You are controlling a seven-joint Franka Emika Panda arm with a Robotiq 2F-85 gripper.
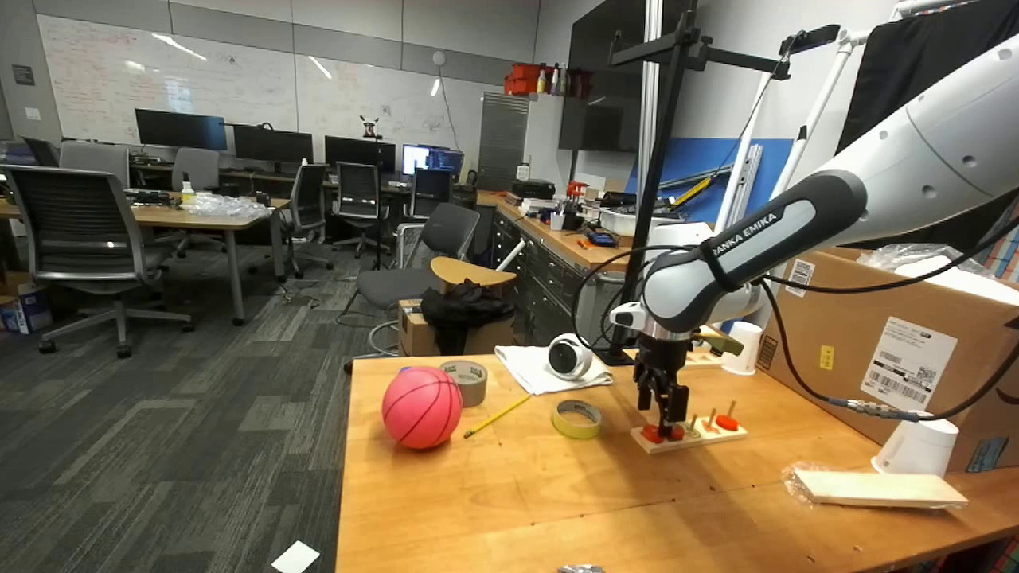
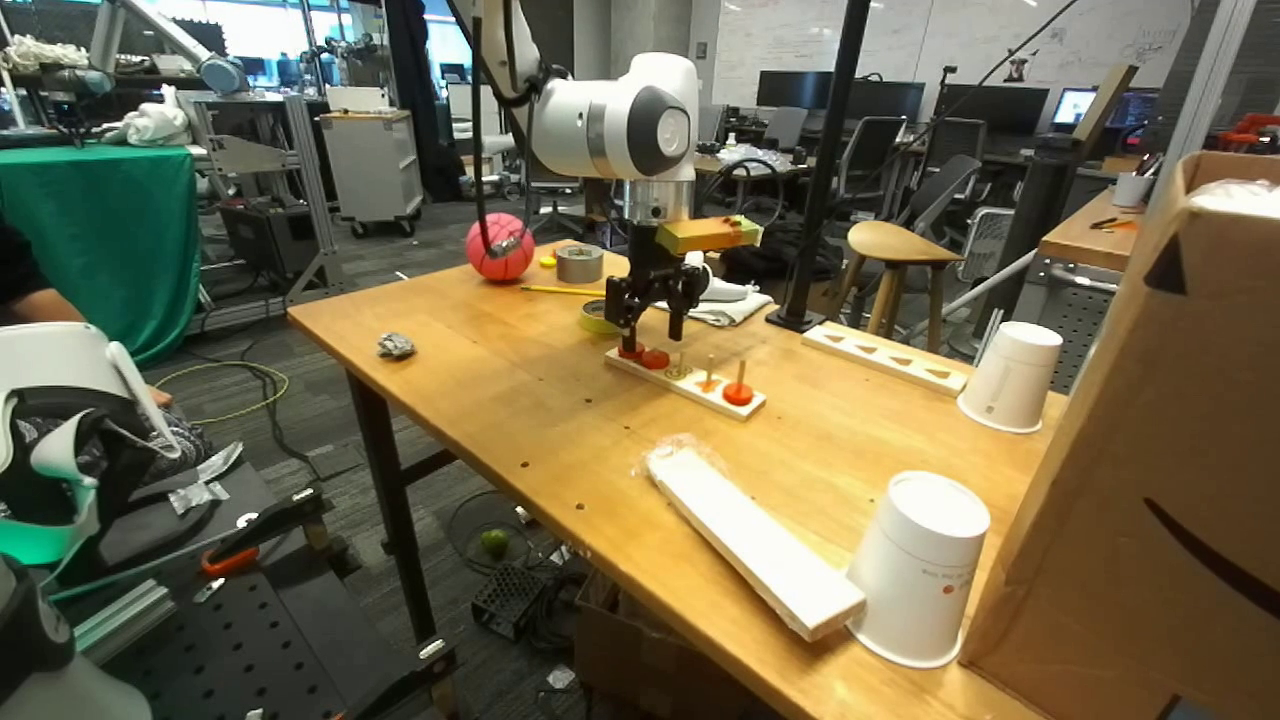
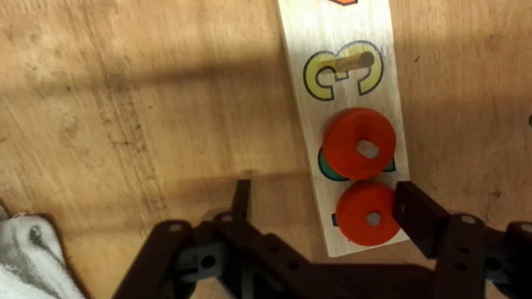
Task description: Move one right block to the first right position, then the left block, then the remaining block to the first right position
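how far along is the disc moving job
Probably done: one red disc at the right end of the board in both exterior views. Gripped: nothing yet; the open hand has one finger beside the left-end disc. Remaining, likely: moving that disc and its neighbour, both on pegs.

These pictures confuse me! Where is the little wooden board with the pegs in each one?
In an exterior view: the pegboard lies right of centre, in the lower half.
In an exterior view: the pegboard sits near the middle, slightly right.
Wrist view: the pegboard runs down right of centre, cut off at the top.
Shared landmark: two neighbouring red discs at one end.
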